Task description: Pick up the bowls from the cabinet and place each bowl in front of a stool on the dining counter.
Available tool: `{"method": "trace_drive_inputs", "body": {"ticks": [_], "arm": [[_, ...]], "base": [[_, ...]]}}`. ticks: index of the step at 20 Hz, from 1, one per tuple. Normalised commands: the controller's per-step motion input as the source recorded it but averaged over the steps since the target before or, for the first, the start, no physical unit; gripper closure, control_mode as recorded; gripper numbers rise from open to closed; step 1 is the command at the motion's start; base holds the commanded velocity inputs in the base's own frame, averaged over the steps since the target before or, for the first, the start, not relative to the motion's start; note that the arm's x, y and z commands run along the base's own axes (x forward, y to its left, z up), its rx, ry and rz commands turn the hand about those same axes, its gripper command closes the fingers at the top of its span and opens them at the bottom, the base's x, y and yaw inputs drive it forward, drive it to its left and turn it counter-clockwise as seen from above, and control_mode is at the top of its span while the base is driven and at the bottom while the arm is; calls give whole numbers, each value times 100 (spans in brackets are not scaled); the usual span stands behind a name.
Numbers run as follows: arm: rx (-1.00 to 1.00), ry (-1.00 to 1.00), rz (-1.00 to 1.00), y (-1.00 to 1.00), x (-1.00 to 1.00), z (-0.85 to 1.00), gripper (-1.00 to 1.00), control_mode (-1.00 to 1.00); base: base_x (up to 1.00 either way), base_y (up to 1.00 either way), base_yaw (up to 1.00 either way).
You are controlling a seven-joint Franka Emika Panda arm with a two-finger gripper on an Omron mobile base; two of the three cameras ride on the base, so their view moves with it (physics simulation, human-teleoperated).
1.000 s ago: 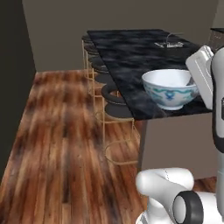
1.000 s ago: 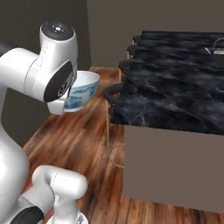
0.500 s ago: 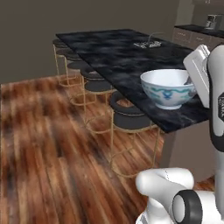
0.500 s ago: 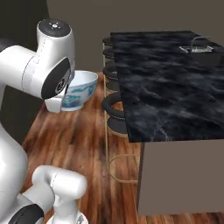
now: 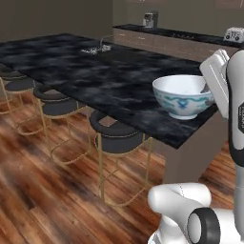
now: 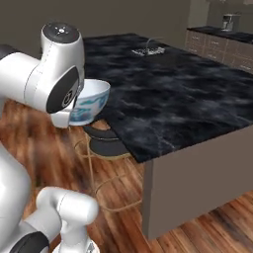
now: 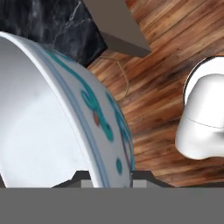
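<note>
The white arm stands tall, bends at the top, and its hand hangs down beside the bowl (image 5: 183, 96). The gripper (image 7: 110, 177) has its two fingers (image 7: 84, 178) pinched on the rim of the bowl, one finger inside and one outside. The bowl is white with a blue-green pattern, and it sits upright in the air, held by its rim.

From the left base view, the bowl hangs near the corner of the dining counter (image 5: 86, 71), above its black top. From the right base view, the bowl (image 6: 89, 102) is just off the counter's near edge, over a round black stool (image 6: 106, 143) that stands against the counter. More stools (image 5: 57, 102) stand in a row along the same side of the counter. A faucet (image 5: 100, 46) sits far back on the counter top.

A second ago, the counter looked more to the side. Now it is seen from another angle in both base views, because the whole picture shifted with the cameras. The bowl is held the same way as before, with the fingers still pinched on its rim.
</note>
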Motion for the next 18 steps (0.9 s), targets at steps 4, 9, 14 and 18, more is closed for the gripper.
{"method": "trace_drive_inputs", "body": {"ticks": [4, 9, 14, 18], "arm": [[0, 0, 0, 0, 0, 0, 100, 100], [0, 0, 0, 0, 0, 0, 100, 100], [0, 0, 0, 0, 0, 0, 100, 100], [0, 0, 0, 0, 0, 0, 100, 100]], "base": [[66, 94, -60], [54, 94, -59], [13, 82, -59], [0, 73, -53]]}}
